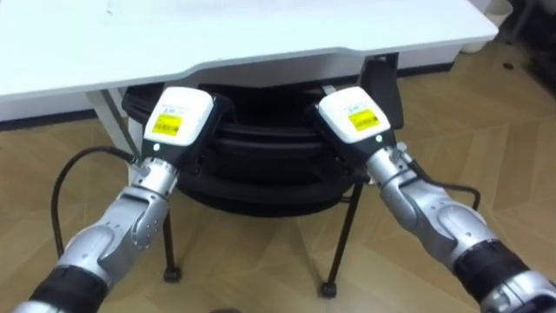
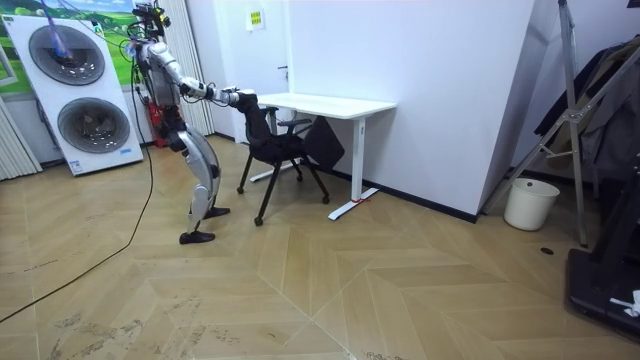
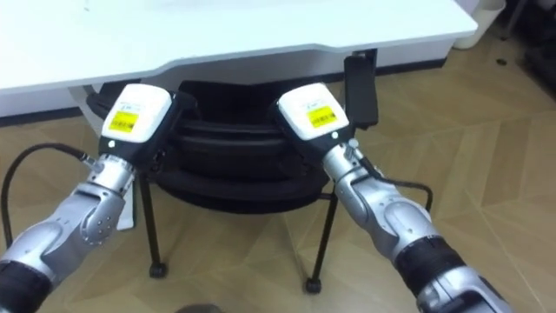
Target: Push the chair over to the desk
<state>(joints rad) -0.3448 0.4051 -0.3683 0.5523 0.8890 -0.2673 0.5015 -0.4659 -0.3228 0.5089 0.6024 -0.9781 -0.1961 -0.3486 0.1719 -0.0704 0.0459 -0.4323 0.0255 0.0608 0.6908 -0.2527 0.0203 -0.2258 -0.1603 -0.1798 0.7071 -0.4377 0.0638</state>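
Observation:
A black chair (image 1: 261, 165) on thin metal legs stands half under the white desk (image 1: 261, 35), its backrest towards me. My left hand (image 1: 178, 122) rests against the backrest's top left and my right hand (image 1: 354, 115) against its top right, both seen from the back with a yellow label on each. The seat is hidden below the desktop. In the room view I stand leaning forward behind the chair (image 2: 275, 145), both arms stretched out to it, at the desk's (image 2: 330, 103) left end.
A dark panel (image 1: 382, 83) hangs at the chair's right side. The desk leg (image 1: 111, 122) runs down beside my left hand. Two stacked washing machines (image 2: 85, 90) stand behind me; a white bin (image 2: 528, 203) and a rack (image 2: 578, 120) stand at the room view's right.

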